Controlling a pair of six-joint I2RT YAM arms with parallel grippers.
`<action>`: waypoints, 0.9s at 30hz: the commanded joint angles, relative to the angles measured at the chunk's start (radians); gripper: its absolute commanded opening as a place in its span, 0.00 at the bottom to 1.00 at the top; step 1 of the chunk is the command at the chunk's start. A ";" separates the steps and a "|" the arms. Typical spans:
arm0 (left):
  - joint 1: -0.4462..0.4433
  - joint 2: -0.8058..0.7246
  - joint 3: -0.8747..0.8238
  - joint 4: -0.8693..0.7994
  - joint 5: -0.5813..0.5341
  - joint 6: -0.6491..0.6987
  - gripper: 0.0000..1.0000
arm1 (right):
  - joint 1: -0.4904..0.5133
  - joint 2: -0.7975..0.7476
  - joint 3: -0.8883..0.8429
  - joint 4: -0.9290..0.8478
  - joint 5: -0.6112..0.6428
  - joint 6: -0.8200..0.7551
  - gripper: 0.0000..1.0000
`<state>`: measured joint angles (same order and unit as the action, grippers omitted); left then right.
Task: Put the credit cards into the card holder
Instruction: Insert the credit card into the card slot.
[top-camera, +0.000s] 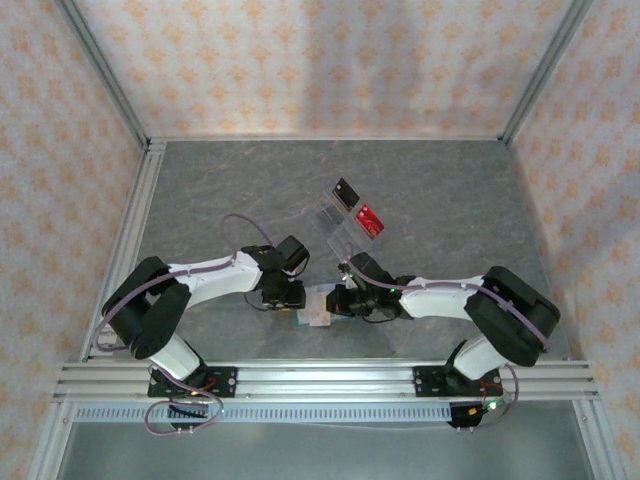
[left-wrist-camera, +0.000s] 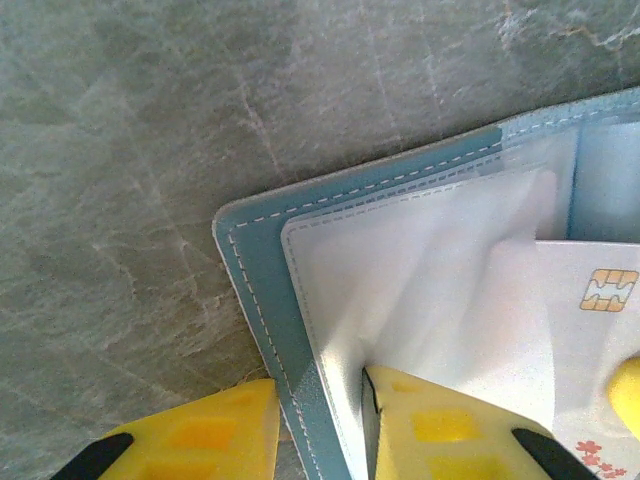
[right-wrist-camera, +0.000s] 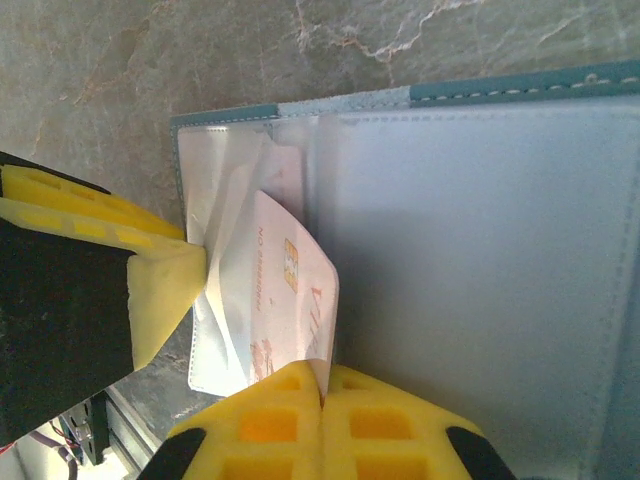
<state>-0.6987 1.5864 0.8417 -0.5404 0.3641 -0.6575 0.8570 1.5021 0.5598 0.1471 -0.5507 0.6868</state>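
The teal card holder (left-wrist-camera: 258, 275) lies open near the table's front edge (top-camera: 316, 310), its clear plastic sleeve (left-wrist-camera: 420, 280) showing. My left gripper (left-wrist-camera: 320, 425) is part open around the holder's edge and sleeve, which lifts the pocket open. My right gripper (right-wrist-camera: 322, 385) is shut on a white credit card (right-wrist-camera: 285, 290) with a gold chip and red markings. The card's far end lies inside the sleeve mouth, over the pale inside of the holder (right-wrist-camera: 480, 250). A black card (top-camera: 346, 191) and a red card (top-camera: 370, 221) stand in a clear rack (top-camera: 333, 214).
The clear rack stands just beyond the two grippers, close to the right arm's wrist. Both arms (top-camera: 200, 285) (top-camera: 470, 300) meet at the table's front centre, near the metal rail (top-camera: 320, 378). The grey marbled tabletop (top-camera: 200, 190) stretches to the back wall.
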 joint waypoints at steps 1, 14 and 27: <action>-0.007 0.038 -0.025 -0.049 -0.031 -0.016 0.28 | 0.005 0.004 -0.028 -0.115 0.029 -0.017 0.00; -0.007 0.021 -0.039 -0.037 -0.018 -0.016 0.29 | -0.010 0.049 0.044 -0.161 -0.014 -0.062 0.00; -0.006 -0.036 -0.056 -0.045 -0.004 -0.017 0.35 | -0.048 0.112 0.165 -0.296 -0.054 -0.170 0.00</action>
<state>-0.6987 1.5639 0.8192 -0.5255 0.3656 -0.6647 0.8227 1.5890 0.7151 -0.0288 -0.6403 0.5678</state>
